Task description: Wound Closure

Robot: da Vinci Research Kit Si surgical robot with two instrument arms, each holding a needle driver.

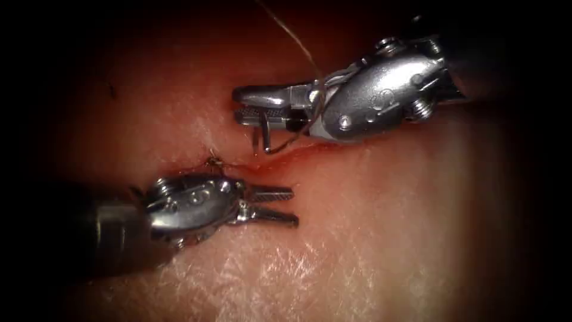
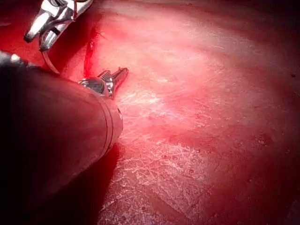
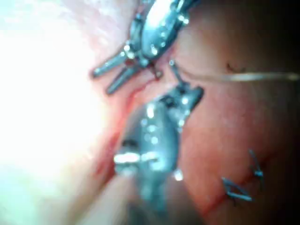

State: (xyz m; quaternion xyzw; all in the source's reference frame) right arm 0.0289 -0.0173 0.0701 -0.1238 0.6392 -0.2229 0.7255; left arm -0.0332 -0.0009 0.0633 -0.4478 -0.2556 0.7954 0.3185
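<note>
The right tool comes in from the upper right, its jaws shut on the curved needle near the middle of its curve. The needle hangs below the jaws, down at the cut; I cannot tell whether its tip is in the tissue. Thread runs from the right tool's wrist up and away. The left tool lies just below the cut at the left, jaws open and holding nothing. In the left wrist view the left tool points away from the needle. The right wrist view shows the right tool and the thread.
A small knot sits on the cut's left end, close above the left tool's wrist. Red fluid lines the cut. Earlier stitches cross another cut, to the right of the right tool in the right wrist view. Pale tissue spreads out below and to the right.
</note>
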